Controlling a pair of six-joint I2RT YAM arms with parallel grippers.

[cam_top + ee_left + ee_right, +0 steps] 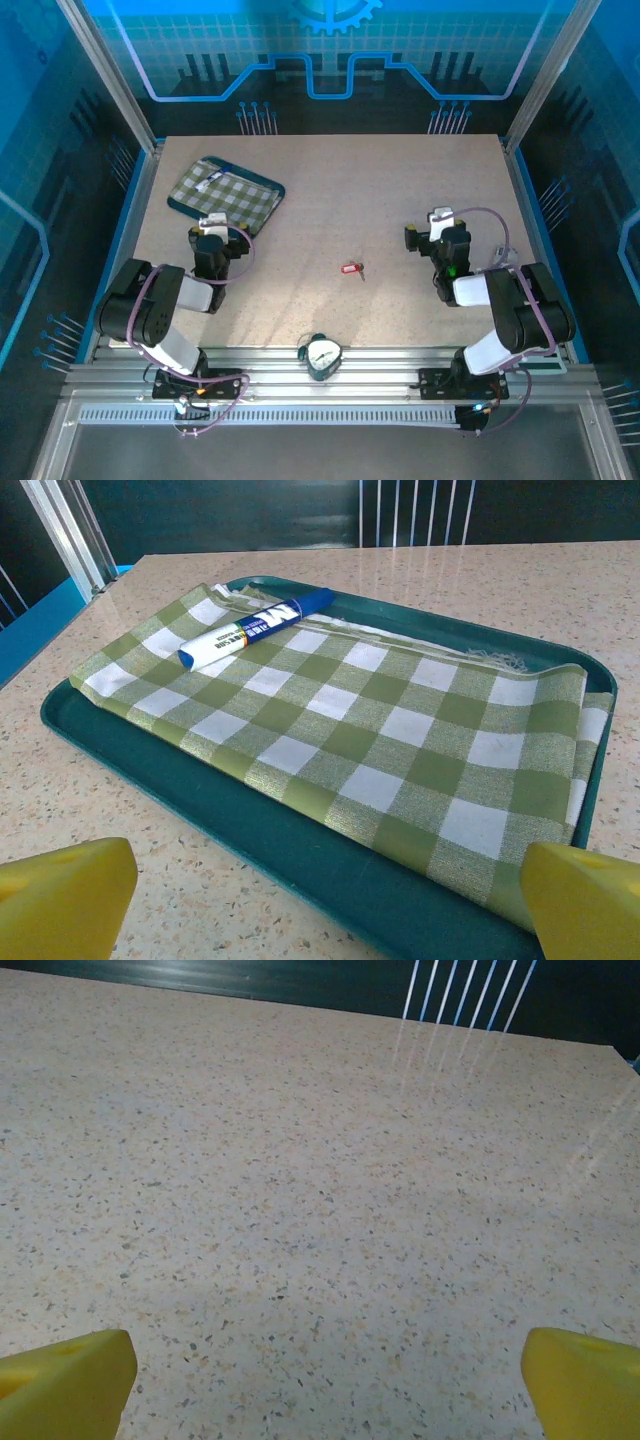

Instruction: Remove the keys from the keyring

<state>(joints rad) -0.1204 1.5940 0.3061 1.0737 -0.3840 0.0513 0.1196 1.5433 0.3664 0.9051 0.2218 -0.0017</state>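
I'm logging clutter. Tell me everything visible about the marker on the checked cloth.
The marker has a white printed barrel and a blue cap, fitted on. It looks plastic. It lies flat near a far corner of the green checked cloth in the tray, at the far left of the table. Only the cloth seems to touch it.

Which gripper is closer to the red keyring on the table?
Right. The right gripper sits right of and beyond the keyring; the left gripper is farther off to its left, by the tray.

Black-white arms (150,310), purple cables (243,250), perhaps green LED (452,270).
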